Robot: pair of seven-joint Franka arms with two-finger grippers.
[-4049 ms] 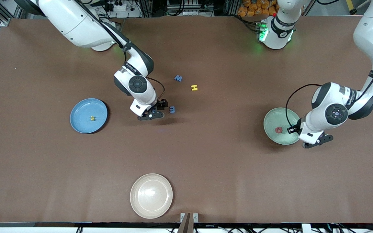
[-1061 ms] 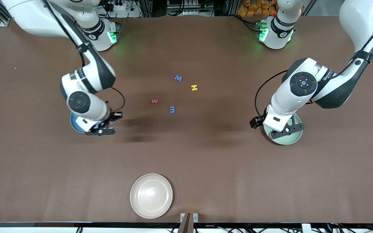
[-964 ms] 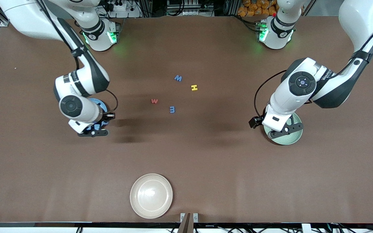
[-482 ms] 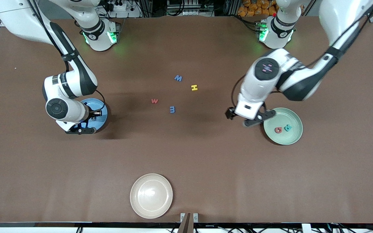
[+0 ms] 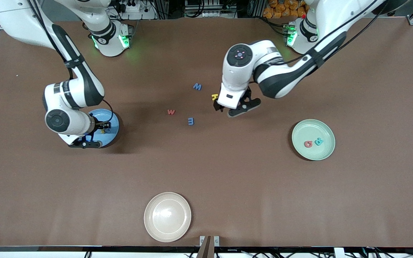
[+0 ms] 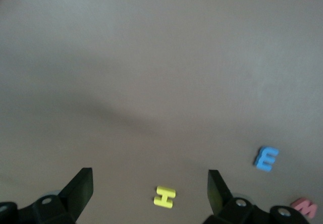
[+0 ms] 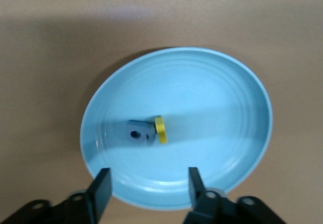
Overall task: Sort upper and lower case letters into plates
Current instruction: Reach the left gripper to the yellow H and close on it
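Observation:
My right gripper hangs open and empty over the blue plate. In that plate lie a grey-blue letter and a yellow letter, touching. My left gripper is open high above the table, over the yellow H. A blue M, a red w and a blue E lie loose mid-table. The mint green plate holds a red-pink letter and a teal letter.
A cream-white plate sits near the table edge closest to the front camera. The right arm's wrist covers part of the blue plate. The left arm stretches from its base over the table's middle.
The right gripper has opened over the blue plate, and the grey-blue letter now lies in it. The left arm has swung from the mint green plate to the yellow H.

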